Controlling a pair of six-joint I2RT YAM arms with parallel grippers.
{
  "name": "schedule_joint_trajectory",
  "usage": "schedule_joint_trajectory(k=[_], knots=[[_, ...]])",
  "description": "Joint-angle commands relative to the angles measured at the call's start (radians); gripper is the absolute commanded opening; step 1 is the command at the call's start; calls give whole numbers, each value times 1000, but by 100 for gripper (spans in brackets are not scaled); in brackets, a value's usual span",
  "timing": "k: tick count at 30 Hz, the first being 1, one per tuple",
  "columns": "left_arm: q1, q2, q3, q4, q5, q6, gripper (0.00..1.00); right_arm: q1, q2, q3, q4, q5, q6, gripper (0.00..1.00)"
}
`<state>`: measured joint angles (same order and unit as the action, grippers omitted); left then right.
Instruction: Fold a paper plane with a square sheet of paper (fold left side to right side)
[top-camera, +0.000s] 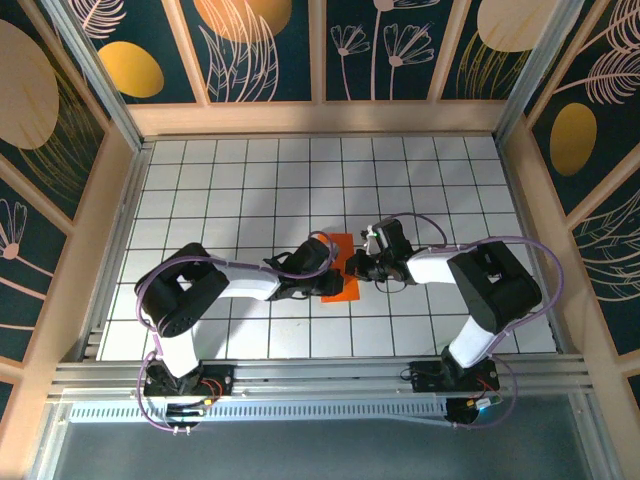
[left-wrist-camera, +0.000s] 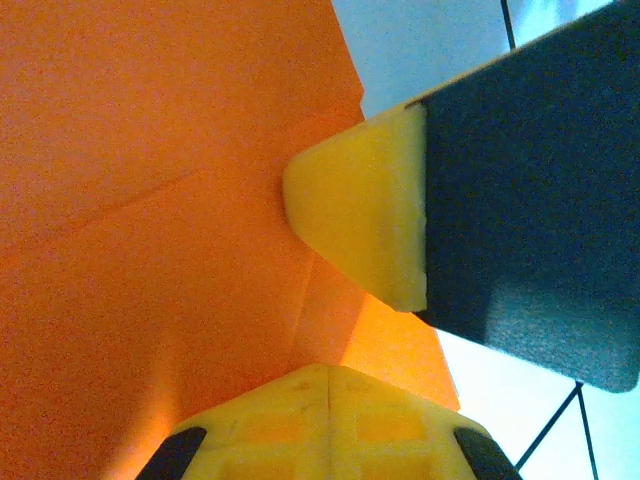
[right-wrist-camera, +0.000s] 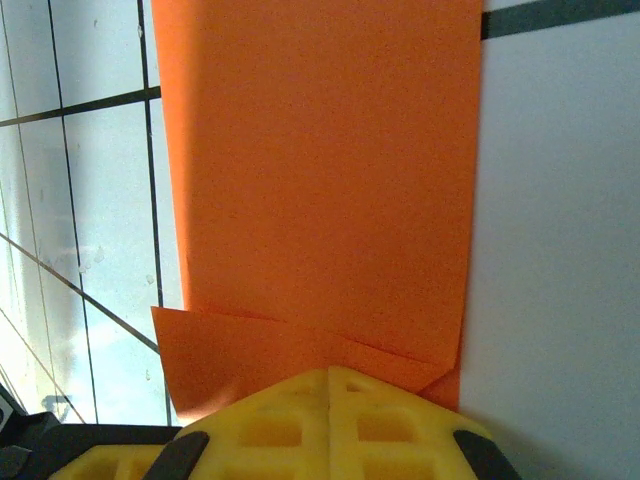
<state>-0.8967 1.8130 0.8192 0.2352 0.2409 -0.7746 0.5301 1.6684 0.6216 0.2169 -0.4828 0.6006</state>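
White tiled table (top-camera: 230, 180). The square sheet of paper (top-camera: 341, 290), orange and partly folded, lies flat about mid-table, a bit toward the near edge. Left gripper (left-wrist-camera: 328, 375) and right gripper (right-wrist-camera: 330, 372) both have jaws together, tips on the paper from opposite sides.

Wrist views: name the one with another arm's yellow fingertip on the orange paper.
The left wrist view: there a yellow fingertip of the right gripper reaches in from the right edge onto the orange paper.
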Motion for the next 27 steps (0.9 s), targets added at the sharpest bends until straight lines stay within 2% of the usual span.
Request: schedule_joint_trajectory(k=[1, 13, 27], knots=[[3, -29, 23, -6, -41, 21, 0, 5, 55, -22, -144, 104, -33, 0], [2, 39, 68, -20, -66, 41, 0, 5, 57, -28, -138, 102, -30, 0], [-1, -4, -46, -12, -41, 66, 0, -3, 56, -25, -152, 108, -41, 0]])
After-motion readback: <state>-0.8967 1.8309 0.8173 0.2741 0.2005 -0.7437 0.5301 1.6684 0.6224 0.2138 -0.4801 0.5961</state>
